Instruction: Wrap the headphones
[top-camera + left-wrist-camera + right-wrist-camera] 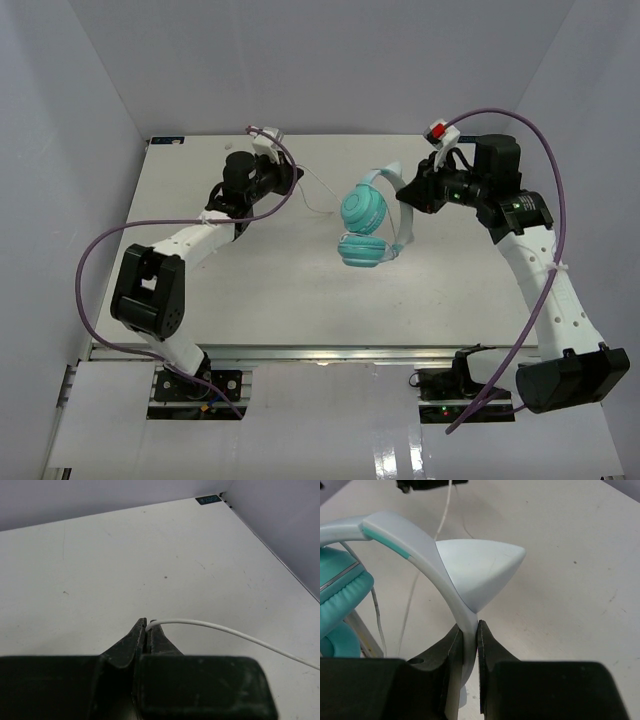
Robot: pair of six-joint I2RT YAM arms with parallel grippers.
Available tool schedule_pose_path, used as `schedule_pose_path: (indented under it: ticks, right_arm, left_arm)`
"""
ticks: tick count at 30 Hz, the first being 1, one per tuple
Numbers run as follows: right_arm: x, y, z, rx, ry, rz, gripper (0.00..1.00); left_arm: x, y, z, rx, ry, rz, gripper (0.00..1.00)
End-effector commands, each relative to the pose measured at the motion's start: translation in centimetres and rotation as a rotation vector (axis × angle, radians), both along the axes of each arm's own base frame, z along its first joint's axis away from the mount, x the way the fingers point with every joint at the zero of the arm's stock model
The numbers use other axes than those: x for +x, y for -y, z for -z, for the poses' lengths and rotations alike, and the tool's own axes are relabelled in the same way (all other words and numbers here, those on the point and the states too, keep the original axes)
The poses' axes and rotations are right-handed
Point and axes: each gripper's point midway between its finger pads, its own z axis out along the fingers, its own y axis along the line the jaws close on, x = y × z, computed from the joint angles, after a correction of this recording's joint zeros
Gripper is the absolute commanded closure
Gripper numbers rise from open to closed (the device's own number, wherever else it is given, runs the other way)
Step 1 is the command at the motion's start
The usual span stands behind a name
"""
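Note:
The teal headphones [363, 228] hang above the table's middle, held by their pale headband [427, 550]. My right gripper [408, 192] is shut on the headband [398, 200]; in the right wrist view the gripper [469, 630] clamps the band just below a pale cat-ear piece [480, 567], with a teal earcup [340, 597] at left. The thin whitish cord [318, 190] runs from the headphones left to my left gripper [296, 174]. In the left wrist view that gripper [147, 626] is shut on the cord [225, 629], which trails off to the right.
White walls enclose the table [250, 290] on the left, back and right. Purple arm cables [100, 250] loop beside each arm. A dark label [208, 499] marks the far table corner.

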Motion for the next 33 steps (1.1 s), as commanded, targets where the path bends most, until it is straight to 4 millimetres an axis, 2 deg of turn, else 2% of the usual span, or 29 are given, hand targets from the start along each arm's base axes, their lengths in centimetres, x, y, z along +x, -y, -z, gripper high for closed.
schedule_pose_path:
  ticks: [1, 6, 7, 9, 15, 21, 25, 33]
  right_arm:
    - [1.2, 1.0, 0.2, -0.136, 0.139, 0.073, 0.92]
    - [1.5, -0.5, 1.9, -0.284, 0.223, 0.078, 0.92]
    - [1.9, -0.3, 2.3, -0.322, 0.232, 0.109, 0.92]
    - [1.7, -1.3, 3.1, -0.36, 0.251, 0.095, 0.92]
    - [3.6, -1.3, 5.1, -0.49, 0.297, 0.186, 0.92]
    - [5.9, -1.6, 5.4, -0.545, 0.328, 0.275, 0.92]
    - [7.9, -0.9, 5.5, -0.597, 0.35, 0.368, 0.92]
    - [11.5, -0.7, 5.3, -0.652, 0.404, 0.494, 0.92]
  left_arm:
    - [-1.0, -0.6, -8.0, -0.017, 0.126, 0.01, 0.98]
    - [-1.8, 0.4, -10.2, -0.036, 0.114, 0.079, 0.98]
    - [-1.9, 0.6, -10.5, -0.042, 0.111, 0.091, 0.99]
    - [-2.4, 1.1, -11.3, -0.054, 0.104, 0.121, 0.99]
    - [-3.9, 1.4, -12.7, -0.062, 0.083, 0.163, 1.0]
    - [-6.2, 1.7, -13.5, -0.089, 0.057, 0.217, 1.0]
    - [-7.9, 2.0, -12.8, -0.091, 0.003, 0.259, 1.0]
    - [-11.5, 3.0, -13.7, -0.144, -0.052, 0.375, 0.99]
